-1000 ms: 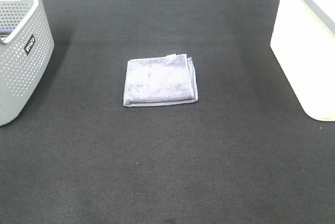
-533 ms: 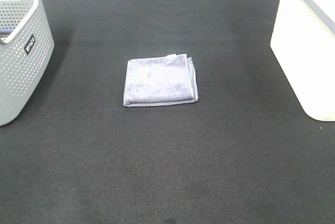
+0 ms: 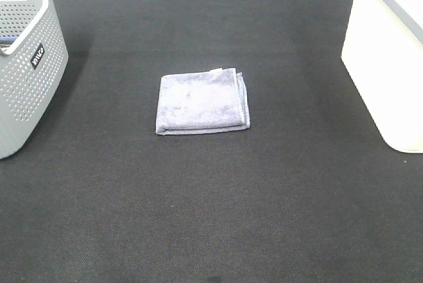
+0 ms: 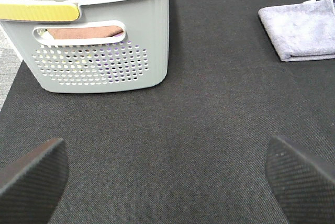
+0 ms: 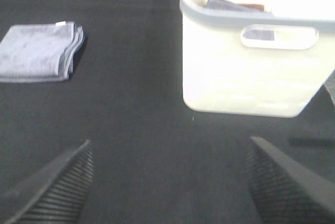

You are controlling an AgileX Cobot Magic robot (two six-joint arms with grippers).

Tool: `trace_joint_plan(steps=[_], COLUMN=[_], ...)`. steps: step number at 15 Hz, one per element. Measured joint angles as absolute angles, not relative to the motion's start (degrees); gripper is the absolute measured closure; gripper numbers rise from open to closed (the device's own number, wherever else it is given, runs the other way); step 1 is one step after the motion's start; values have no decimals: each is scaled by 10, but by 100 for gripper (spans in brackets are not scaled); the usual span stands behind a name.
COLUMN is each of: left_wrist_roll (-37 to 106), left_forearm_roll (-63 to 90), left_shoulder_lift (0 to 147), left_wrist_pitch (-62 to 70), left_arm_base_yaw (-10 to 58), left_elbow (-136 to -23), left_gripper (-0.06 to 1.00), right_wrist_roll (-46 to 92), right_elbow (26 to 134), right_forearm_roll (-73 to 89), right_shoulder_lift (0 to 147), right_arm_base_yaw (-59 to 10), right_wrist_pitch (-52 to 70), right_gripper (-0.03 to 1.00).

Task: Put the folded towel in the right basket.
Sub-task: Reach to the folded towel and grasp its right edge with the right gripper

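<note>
Lying flat near the middle of the dark worktop point(image 3: 211, 217), slightly toward the far edge, the folded towel point(image 3: 202, 102) is seen as a lilac-grey square w/ its layered edges turned to the right edge and a small white tag at its far right corner. It is kept well apart from both grippers. The right basket point(image 3: 386, 65), white w/ a grey rim, is set at the right edge near the far right corner, well apart from the folded towel; a grey cloth is glimpsed inside it in the right wrist view. The grey perforated basket point(image 3: 26, 65) is set at the left edge by the far left corner, w/ brown and blue cloth inside. The left gripper point(image 4: 167, 177) is held w/ fingers spread wide over bare worktop, and the right gripper point(image 5: 167, 182) is likewise spread apart.
</note>
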State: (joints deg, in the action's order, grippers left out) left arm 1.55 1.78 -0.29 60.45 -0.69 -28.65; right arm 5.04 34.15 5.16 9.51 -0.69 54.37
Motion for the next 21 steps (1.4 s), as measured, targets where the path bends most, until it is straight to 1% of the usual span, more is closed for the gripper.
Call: trace_joint_plan(steps=[3,4,8,12,13,17,18,19,21], left_wrist_roll=[15,15,15,15,15,15,15,15,15], left_forearm_roll=[18,18,18,18,18,18,18,18,18], left_shoulder_lift=[-3,-3,-3,-3,-3,-3,-3,-3,-3], left_wrist_pitch=[604,604,604,604,604,604,604,604,604], left_arm_base_yaw=[-7,-7,-7,-7,-7,-7,-7,-7,-7], left_elbow=[-286,-286,-286,-286,-286,-286,-286,-286,-286], left_gripper=[-3,-3,-3,-3,-3,-3,-3,-3,-3], right_wrist_roll=[50,51,62,125,145,152,152,149,136], right_elbow=[421,480,674,883,949,1046,1046,1061,1081], right_forearm_roll=[56,64,111,179,191,186,186,186,214], right_shoulder_lift=[263,344,572,786,855,1022,1022,1059,1119], right_arm_base_yaw=[-7,-7,-7,-9,-31,-137,-137,-151,-155], right_wrist_pitch=[500,493,492,548,552,556,556,557,557], right_gripper=[21,21,21,21,22,26,26,26,26])
